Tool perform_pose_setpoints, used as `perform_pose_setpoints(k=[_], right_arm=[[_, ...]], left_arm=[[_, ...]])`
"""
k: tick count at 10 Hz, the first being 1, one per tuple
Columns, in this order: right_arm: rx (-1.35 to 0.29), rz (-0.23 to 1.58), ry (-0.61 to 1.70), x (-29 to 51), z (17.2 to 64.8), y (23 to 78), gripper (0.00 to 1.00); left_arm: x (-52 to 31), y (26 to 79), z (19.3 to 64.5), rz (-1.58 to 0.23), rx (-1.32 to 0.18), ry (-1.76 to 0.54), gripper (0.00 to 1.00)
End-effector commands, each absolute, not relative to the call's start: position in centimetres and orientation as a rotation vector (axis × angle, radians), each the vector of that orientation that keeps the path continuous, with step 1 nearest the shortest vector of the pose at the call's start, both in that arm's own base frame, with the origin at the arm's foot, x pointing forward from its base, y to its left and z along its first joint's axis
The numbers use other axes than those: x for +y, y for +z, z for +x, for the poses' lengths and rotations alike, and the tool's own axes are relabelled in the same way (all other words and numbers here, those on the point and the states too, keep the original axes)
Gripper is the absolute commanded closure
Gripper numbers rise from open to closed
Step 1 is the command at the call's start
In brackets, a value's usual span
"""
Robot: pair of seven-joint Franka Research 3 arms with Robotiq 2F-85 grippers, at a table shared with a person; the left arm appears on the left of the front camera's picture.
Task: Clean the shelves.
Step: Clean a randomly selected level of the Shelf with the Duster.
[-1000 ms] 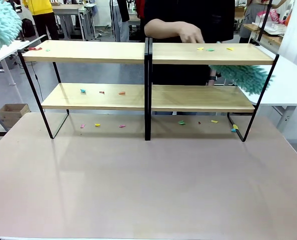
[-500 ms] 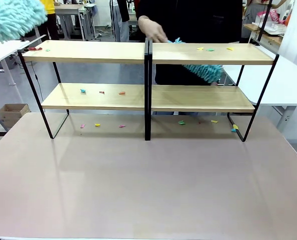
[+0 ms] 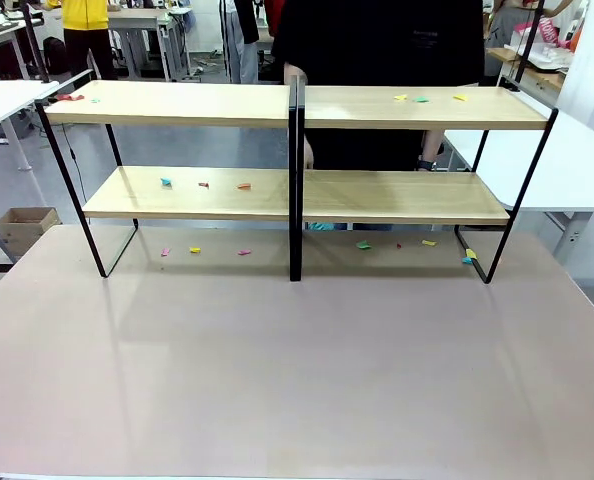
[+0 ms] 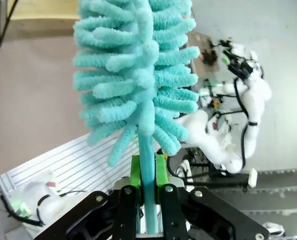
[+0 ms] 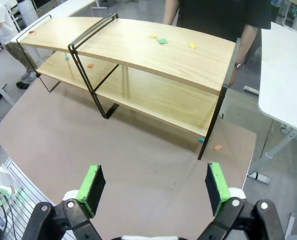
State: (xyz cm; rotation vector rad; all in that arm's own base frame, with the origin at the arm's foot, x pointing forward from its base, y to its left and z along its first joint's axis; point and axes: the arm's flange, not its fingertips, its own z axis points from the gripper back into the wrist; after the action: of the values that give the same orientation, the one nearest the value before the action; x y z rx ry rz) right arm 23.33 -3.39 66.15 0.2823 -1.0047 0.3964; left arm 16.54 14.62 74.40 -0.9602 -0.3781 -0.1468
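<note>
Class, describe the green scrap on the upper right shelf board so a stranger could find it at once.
Find the shelves, the wide wooden rack across the table. On its upper board right of the central black post, three paper scraps lie in a row. The green scrap is the middle one, flanked by two yellow scraps.

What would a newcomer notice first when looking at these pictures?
A fluffy teal duster stands clamped by its handle in the left gripper. Across the table stand the shelves, with small coloured scraps on the boards and beneath; a person in black stands behind.
</note>
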Motion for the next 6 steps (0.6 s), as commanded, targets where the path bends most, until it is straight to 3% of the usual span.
perform_pose_setpoints(k=[1,3,6], right_arm=[[-1.004,0.292,0.398,-3.3,23.3,66.1,0.0],[-1.004,0.292,0.398,-3.3,23.3,66.1,0.0],[-1.004,0.292,0.398,-3.3,23.3,66.1,0.0]], left_arm=[[15.0,73.5,15.2,-1.01,-0.404,-0.151,0.87],[15.5,72.6,13.4,-1.015,-0.427,-0.147,0.87],[14.7,72.9,14.5,-0.988,-0.404,-0.138,0.87]])
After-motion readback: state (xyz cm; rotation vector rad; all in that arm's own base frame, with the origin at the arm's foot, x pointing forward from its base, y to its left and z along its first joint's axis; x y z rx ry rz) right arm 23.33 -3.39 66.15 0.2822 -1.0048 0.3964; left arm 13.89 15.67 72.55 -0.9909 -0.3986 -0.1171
